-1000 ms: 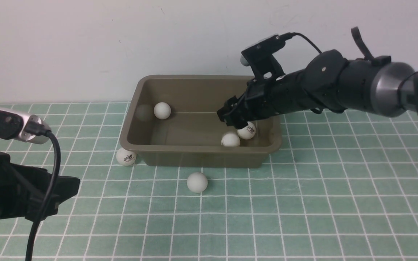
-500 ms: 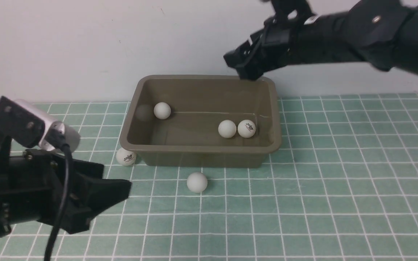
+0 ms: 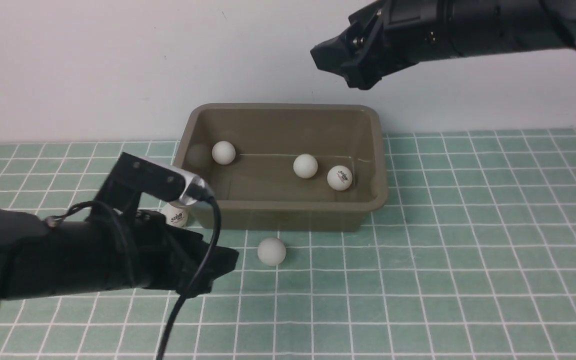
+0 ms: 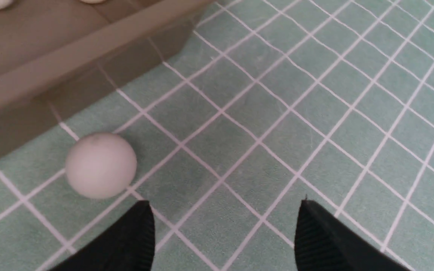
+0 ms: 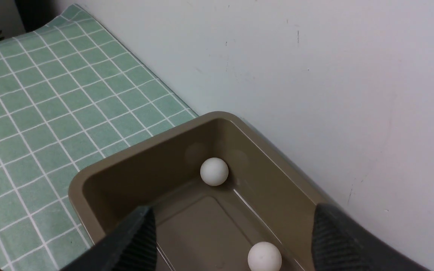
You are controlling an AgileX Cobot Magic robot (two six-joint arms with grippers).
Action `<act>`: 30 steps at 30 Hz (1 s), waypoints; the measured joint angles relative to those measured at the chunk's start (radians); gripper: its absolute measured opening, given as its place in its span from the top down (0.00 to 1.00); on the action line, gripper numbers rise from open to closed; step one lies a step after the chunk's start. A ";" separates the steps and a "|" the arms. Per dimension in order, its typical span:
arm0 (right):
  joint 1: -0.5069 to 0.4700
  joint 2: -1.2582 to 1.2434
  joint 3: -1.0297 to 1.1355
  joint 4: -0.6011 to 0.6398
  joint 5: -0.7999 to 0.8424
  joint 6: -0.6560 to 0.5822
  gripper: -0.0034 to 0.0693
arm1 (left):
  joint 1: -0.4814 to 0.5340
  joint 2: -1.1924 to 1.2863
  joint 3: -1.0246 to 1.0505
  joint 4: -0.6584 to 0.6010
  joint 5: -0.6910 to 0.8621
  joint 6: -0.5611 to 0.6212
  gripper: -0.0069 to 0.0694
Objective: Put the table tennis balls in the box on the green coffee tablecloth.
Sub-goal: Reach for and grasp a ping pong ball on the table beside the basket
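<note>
The olive-brown box point(image 3: 278, 205) stands on the green checked tablecloth point(image 3: 468, 250) by the wall. Three white table tennis balls lie in it: one far left point(image 3: 223, 152), one in the middle point(image 3: 305, 166), one with a logo point(image 3: 339, 178). A plain ball point(image 3: 271, 251) lies on the cloth in front of the box, and a logo ball point(image 3: 175, 215) sits at its front left corner, partly hidden by my left arm. My left gripper point(image 3: 218, 272) is open and empty, low, just left of the plain ball point(image 4: 101, 165). My right gripper point(image 3: 348, 65) is open and empty, high above the box's back right.
A white wall runs right behind the box. The right wrist view looks down into the box point(image 5: 141, 146) at two balls point(image 5: 214, 171) point(image 5: 264, 256). The left wrist view shows the box's front wall point(image 4: 70, 56) close to the plain ball.
My right gripper has lifted out of the box and up, empty. One ball in the box has rolled left. My left arm has moved right, towards the ball in front of the box.
</note>
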 joint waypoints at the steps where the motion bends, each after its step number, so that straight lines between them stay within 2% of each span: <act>1: 0.000 0.000 0.000 0.000 0.000 0.000 0.26 | 0.000 0.014 -0.002 -0.001 0.004 0.011 0.32; 7: 0.000 0.000 0.000 -0.003 0.000 0.002 0.26 | 0.000 0.122 -0.007 -0.009 -0.002 0.061 0.32; 14: 0.000 0.000 0.000 -0.003 0.000 0.002 0.26 | 0.000 0.132 -0.045 -0.011 0.037 0.027 0.32; 22: 0.000 0.000 0.000 -0.010 0.000 0.002 0.26 | 0.000 0.085 -0.046 -0.013 -0.020 -0.176 0.32; 27: 0.000 0.000 0.000 -0.010 0.000 0.002 0.26 | 0.000 -0.071 -0.046 -0.004 0.046 -0.278 0.32; 30: 0.000 0.000 0.000 -0.011 0.000 0.002 0.26 | 0.000 -0.175 -0.046 0.078 0.090 -0.401 0.32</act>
